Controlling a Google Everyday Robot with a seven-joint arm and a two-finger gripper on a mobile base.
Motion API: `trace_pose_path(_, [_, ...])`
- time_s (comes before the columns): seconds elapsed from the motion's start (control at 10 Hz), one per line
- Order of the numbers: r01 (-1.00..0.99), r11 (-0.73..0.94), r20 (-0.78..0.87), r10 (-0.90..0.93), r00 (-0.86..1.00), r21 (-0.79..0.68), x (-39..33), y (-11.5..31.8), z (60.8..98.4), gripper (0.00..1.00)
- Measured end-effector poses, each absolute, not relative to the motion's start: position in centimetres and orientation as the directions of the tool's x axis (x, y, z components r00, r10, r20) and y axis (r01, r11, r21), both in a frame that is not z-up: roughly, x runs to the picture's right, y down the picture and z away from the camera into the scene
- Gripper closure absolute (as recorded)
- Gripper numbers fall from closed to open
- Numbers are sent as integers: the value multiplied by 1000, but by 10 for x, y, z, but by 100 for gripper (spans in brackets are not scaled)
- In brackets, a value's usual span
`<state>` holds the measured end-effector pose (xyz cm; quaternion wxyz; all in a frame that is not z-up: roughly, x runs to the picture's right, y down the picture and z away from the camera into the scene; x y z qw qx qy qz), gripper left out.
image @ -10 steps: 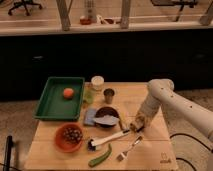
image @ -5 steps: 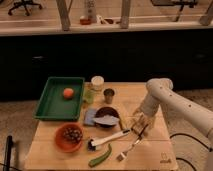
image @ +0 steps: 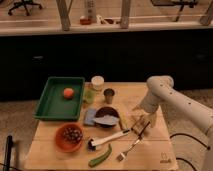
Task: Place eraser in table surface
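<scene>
— What has changed over the last second?

— The white arm's two-finger gripper [image: 142, 122] has stayed at about the same height over the light wooden plank table [image: 150, 150] and sits over its right-hand part, just right of the dark bowl [image: 106, 117]. Everything else on the table lies where it did.

— Are the jaws released or clenched?

— Released. The small flat tan-topped eraser [image: 140, 121] shows as a tan patch right at the gripper's tip, resting on the table, not held.

— Count the things for me.

— One green rectangular tray [image: 47, 102] at the left with one orange round fruit [image: 68, 92] in it. One pale lidded jar [image: 97, 82], one small metal cup [image: 109, 95], one dark bowl, one blue cloth [image: 90, 116] tucked under the bowl's left edge. One orange bowl [image: 62, 143] holding dark berries, one white-handled brush [image: 108, 139], one green pepper [image: 100, 155], one fork [image: 131, 147].

— And the eraser's look?

— Small, flat, rectangular, tan on top; its darker base is hard to make out here.
</scene>
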<state>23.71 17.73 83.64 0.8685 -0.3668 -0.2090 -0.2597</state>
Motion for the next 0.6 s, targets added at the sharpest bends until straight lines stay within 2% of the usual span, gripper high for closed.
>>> trace_pose_path(0.6, [564,640,487,-320,813,-521,252,149,837,20])
